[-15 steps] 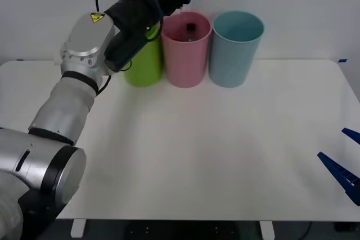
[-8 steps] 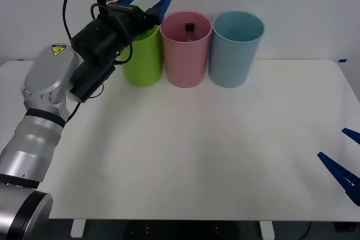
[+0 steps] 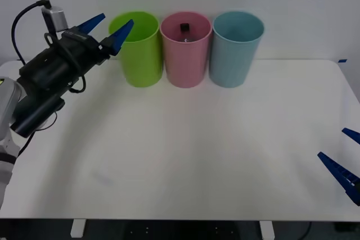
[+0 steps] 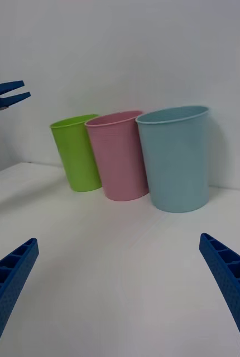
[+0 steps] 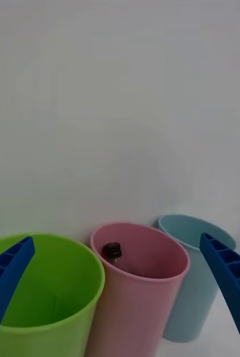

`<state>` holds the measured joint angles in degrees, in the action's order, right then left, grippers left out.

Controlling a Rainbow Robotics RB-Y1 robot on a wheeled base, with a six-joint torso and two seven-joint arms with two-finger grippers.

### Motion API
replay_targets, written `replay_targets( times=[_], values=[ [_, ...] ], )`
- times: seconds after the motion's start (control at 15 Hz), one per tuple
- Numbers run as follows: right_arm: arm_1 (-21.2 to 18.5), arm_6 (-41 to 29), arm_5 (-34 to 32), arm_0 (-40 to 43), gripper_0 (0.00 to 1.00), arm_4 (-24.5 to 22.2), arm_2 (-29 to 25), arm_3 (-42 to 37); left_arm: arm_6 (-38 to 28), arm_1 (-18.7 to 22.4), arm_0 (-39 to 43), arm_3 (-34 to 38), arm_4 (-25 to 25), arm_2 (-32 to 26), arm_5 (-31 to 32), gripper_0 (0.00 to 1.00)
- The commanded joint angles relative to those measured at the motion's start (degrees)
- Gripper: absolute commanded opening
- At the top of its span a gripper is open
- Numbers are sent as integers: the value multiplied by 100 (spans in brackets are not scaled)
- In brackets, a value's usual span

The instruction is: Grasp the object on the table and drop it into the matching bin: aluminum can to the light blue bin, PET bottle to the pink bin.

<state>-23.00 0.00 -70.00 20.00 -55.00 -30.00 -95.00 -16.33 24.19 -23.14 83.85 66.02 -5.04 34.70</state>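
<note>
Three bins ahead of my left gripper [image 3: 104, 31]: lime green bin [image 3: 138, 49] nearest its fingertips, pink bin [image 3: 185, 49] beyond, light blue bin [image 3: 235, 48] farthest.

Item: PET bottle [image 3: 184, 28], inside the pink bin, black cap showing just under the rim. I judge the drop done.

Item: left gripper, jaws spread wide, holding nothing, raised above the table [image 3: 214, 139] just beside the green rim.

Item: right gripper [image 3: 344, 158], fingers apart, empty, raised above the table's right edge, well apart from the bins.

Risk, as I judge it: a careless swing of the left arm could clip the green bin and topple the row, spilling the bottle.
</note>
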Motion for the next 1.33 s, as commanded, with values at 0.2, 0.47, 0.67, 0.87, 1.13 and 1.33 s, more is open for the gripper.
replay_targets(
  times=[0.2, 0.47, 0.67, 0.87, 1.13, 1.33],
  values=[
    [0, 0, 0, 0, 100, 0, 0, 0, 25, 183, 960, 457, -2, -1008, 1214, 100],
    [0, 0, 0, 0, 100, 0, 0, 0, 77, 411, 1654, 712, -2, -1755, 2111, 100],
    [0, 0, 0, 0, 100, 0, 0, 0, 113, 473, 2199, 1063, 77, -2203, 2559, 100],
    [0, 0, 0, 0, 100, 0, 0, 0, 183, 473, 2700, 1353, 130, -2493, 2753, 100],
    [0, 0, 0, 0, 100, 0, 0, 0, 526, 569, 3412, 1608, 68, -2660, 2788, 100],
    [0, 0, 0, 0, 100, 0, 0, 0, 631, 622, 3790, 1608, -204, -2748, 2840, 100]
  ],
)
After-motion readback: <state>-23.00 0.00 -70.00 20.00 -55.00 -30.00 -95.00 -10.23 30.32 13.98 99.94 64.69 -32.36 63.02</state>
